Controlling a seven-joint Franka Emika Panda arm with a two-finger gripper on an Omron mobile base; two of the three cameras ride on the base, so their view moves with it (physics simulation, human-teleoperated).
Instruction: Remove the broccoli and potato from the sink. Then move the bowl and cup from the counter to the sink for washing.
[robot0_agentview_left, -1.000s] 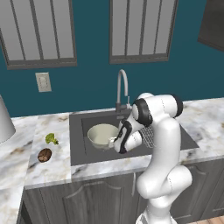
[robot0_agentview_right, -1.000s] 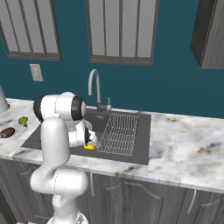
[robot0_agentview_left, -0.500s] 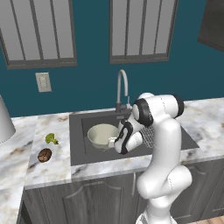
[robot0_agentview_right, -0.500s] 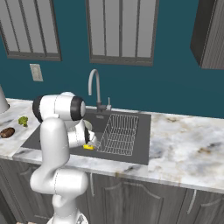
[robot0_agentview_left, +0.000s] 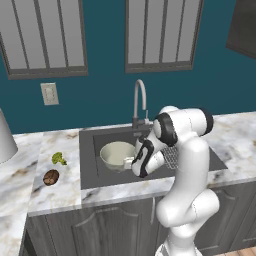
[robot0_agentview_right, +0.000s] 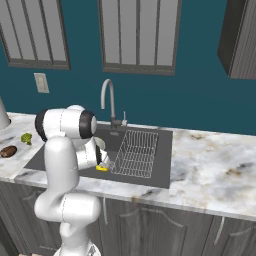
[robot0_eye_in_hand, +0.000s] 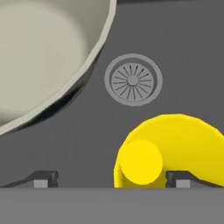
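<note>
The yellow cup (robot0_eye_in_hand: 170, 151) stands upright on the sink (robot0_eye_in_hand: 179, 48) floor, just below the round drain (robot0_eye_in_hand: 133, 80). My gripper (robot0_eye_in_hand: 113, 180) is open low over it, with the cup's left wall between the fingertips and the right one (robot0_eye_in_hand: 181, 179) over the opening. The cream bowl (robot0_agentview_left: 117, 154) sits in the sink (robot0_agentview_left: 95, 175) left of my gripper (robot0_agentview_left: 131, 165). On the marble counter (robot0_agentview_left: 50, 200) left of the basin lie the broccoli (robot0_agentview_left: 59, 158) and the potato (robot0_agentview_left: 50, 177). From the right base view the cup (robot0_agentview_right: 101, 168) shows beside my hand.
A wire rack (robot0_agentview_right: 135, 152) fills the right half of the sink, and the chrome faucet (robot0_agentview_right: 107, 100) rises behind the basin. A wall outlet (robot0_agentview_left: 49, 93) is on the teal wall. More counter (robot0_agentview_right: 215, 165) stretches to the right.
My gripper has gone from shut to open and let go of the yellow cup, which stays on the sink floor. The arm has barely moved.
</note>
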